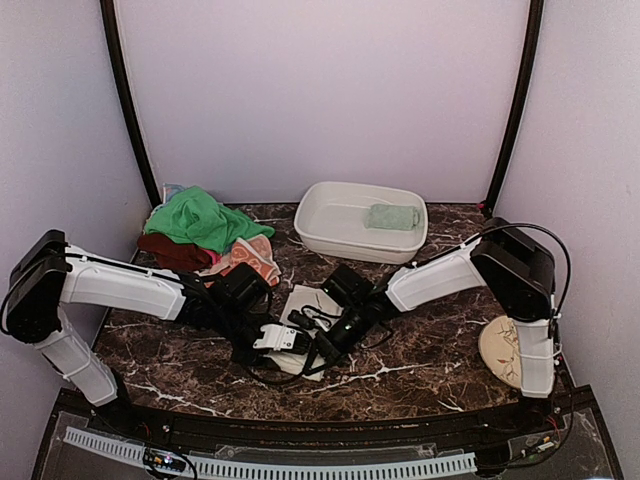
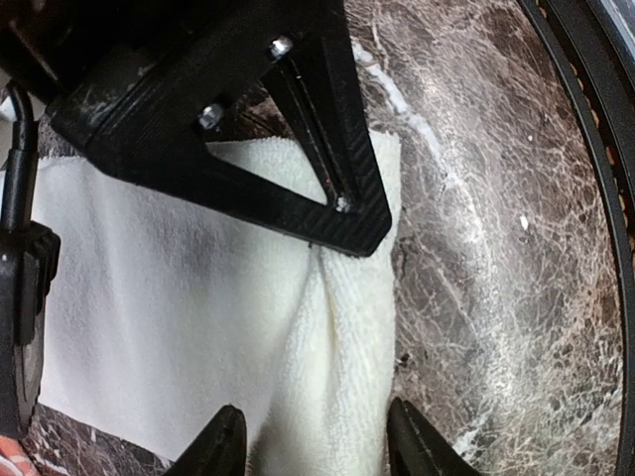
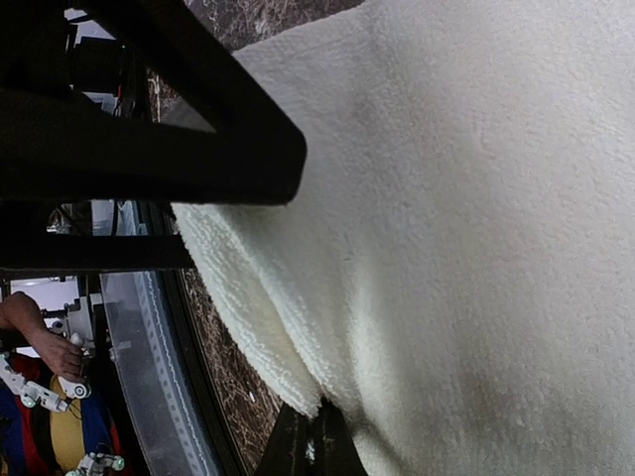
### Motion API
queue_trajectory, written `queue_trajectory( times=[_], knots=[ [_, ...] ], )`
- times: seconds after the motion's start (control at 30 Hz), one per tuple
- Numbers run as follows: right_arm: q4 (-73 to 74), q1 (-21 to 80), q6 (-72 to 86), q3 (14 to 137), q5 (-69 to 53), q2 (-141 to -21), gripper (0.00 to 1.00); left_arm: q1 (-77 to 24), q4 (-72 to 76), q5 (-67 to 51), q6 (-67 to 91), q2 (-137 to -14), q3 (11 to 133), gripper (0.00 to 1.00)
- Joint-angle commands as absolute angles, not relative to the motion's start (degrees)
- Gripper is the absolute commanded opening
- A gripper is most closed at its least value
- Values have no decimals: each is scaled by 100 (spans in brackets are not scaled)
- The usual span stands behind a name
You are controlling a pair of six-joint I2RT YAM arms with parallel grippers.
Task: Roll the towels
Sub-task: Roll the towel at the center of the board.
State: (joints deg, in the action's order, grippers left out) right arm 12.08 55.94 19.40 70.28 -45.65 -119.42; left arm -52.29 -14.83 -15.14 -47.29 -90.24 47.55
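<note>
Pinching the near edge of the large cream-white terry towel (image 1: pixel 303 298), which lies spread mid-way across the dark marble-patterned table (image 1: pixel 430 350), only the right gripper is closed on cloth. The left gripper (image 2: pixel 317 451) has a raised fold bunched between its fingers, and the right gripper (image 3: pixel 316 446) nips a corner of the hem close beside it. The cloth looks light, thick and limp, so it will likely sag and unroll unless the edge is held at two spread points. A rolled pale sage-green towel (image 1: pixel 392 216) sits in the white rectangular plastic basin (image 1: pixel 310 225).
</note>
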Motion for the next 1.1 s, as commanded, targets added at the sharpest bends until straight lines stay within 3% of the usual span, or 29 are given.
queue_trajectory(
  times=[0.0, 0.13, 0.27, 0.53, 0.63, 0.7, 0.77, 0.8, 1.03, 1.07],
  knots=[
    [1191, 5502, 2118, 6961, -4606, -11964, 0, -5260, -1667, -1905, -4524, -8845, 4842, 56],
    [1204, 5489, 2103, 6983, -4607, -11978, 0, -5375, -1749, -1916, -4548, -8788, 4795, 64],
    [1198, 5484, 2101, 6983, -4608, -11984, 0, -5379, -1616, -1659, -4629, -9019, 4787, 61],
    [1033, 5471, 2193, 6881, -4634, -11905, 0, -5375, -1550, -1346, -4784, -9252, 4692, 38],
    [949, 5461, 2241, 6865, -4637, -11860, 0, -5370, -1523, -1298, -4736, -9311, 4663, 33],
    [877, 5458, 2270, 6836, -4624, -11809, 0, -5364, -1547, -1292, -4682, -9388, 4710, 20],
    [772, 5454, 2320, 6785, -4523, -11707, 6, -5311, -1710, -1389, -4551, -9502, 4867, 2],
    [689, 5450, 2336, 6719, -4445, -11617, 9, -5267, -1857, -1493, -4470, -9558, 4980, 0],
    [-322, 5450, 2238, 5523, -2650, -10232, 28, -4718, -2571, -2699, -3956, -9728, 5477, 0],
    [-498, 5449, 2180, 5299, -2356, -9967, 39, -4667, -2665, -2840, -3917, -9788, 5531, 0]
  ],
)
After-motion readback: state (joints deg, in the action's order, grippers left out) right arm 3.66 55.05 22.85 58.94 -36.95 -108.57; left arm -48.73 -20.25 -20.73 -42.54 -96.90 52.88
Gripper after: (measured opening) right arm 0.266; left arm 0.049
